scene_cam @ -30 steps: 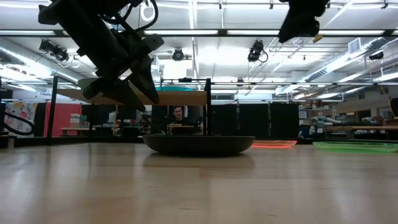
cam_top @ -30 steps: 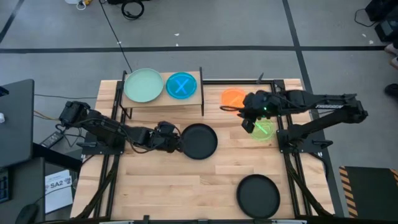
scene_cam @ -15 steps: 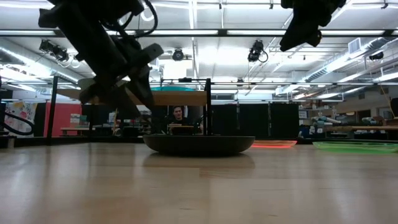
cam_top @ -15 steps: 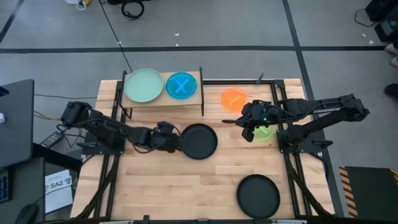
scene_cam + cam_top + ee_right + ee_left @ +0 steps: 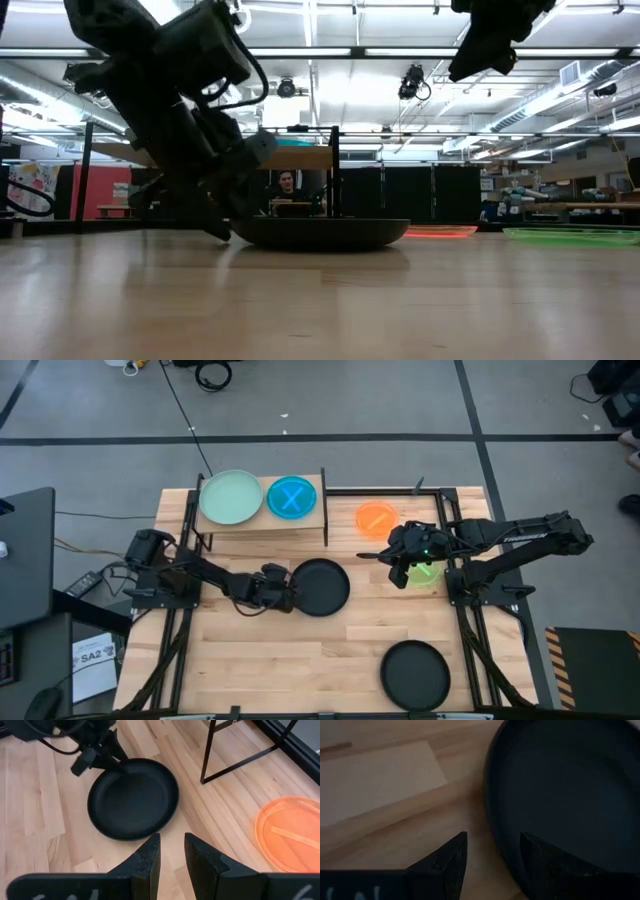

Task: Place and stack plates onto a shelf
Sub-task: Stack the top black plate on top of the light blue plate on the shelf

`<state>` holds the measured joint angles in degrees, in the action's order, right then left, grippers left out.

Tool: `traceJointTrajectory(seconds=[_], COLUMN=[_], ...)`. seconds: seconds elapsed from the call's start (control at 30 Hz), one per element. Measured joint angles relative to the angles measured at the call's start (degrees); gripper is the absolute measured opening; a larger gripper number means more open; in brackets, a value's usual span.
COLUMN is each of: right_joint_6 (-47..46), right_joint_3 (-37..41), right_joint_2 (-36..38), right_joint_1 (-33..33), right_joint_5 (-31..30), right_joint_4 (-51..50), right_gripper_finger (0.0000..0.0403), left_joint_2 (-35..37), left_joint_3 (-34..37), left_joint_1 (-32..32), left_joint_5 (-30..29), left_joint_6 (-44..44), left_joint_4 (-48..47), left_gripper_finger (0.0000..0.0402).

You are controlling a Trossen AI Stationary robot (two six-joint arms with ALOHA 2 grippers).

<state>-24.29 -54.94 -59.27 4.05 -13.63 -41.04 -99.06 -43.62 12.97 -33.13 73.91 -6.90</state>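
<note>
Right now I have the left gripper (image 5: 284, 594) down at table level against the left rim of the black plate (image 5: 320, 587) that sits near the middle of the table, just in front of the shelf (image 5: 262, 515). My left wrist camera shows the fingers (image 5: 446, 861) apart, one over bare wood outside the rim and the other over the plate's inner slope, so they straddle the edge without having closed on it. I judge this plate to be stiff, light and fairly slick, with a shallow raised lip; the lip is the only place to pinch it, and a weak or shallow bite would probably let it tilt or slide out once lifted. The shelf at the far edge already carries a mint plate (image 5: 231, 497) and a blue plate (image 5: 292, 497). My right gripper (image 5: 402, 556) hangs above the table toward the right side, near the orange plate (image 5: 376, 517) and over the green plate (image 5: 424, 571), fingers slightly apart and holding nothing. A second black plate (image 5: 415, 674) waits near the front edge.
</note>
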Motion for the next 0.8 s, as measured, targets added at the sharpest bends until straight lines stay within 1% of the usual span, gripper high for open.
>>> traceJointTrajectory(seconds=[0.13,0.43,0.8], right_joint_6=[0.0,0.0,0.0], right_joint_3=[0.0,0.0,0.0], right_joint_2=[0.0,0.0,0.0], right_joint_1=[0.0,0.0,0.0], right_joint_5=[0.0,0.0,0.1], right_joint_4=[-0.1,-0.1,-0.1], right_gripper_finger=[0.0093,0.0094,0.0094], left_joint_2=[-1.0,-0.9,-0.9], left_joint_3=[-0.1,-0.1,0.0], left_joint_1=[0.0,0.0,0.0], left_joint_5=[-0.2,0.4,0.9], left_joint_6=[0.8,0.6,0.5], left_joint_4=[0.0,-0.3,0.0], left_gripper_finger=[0.0178,0.0123,0.0076])
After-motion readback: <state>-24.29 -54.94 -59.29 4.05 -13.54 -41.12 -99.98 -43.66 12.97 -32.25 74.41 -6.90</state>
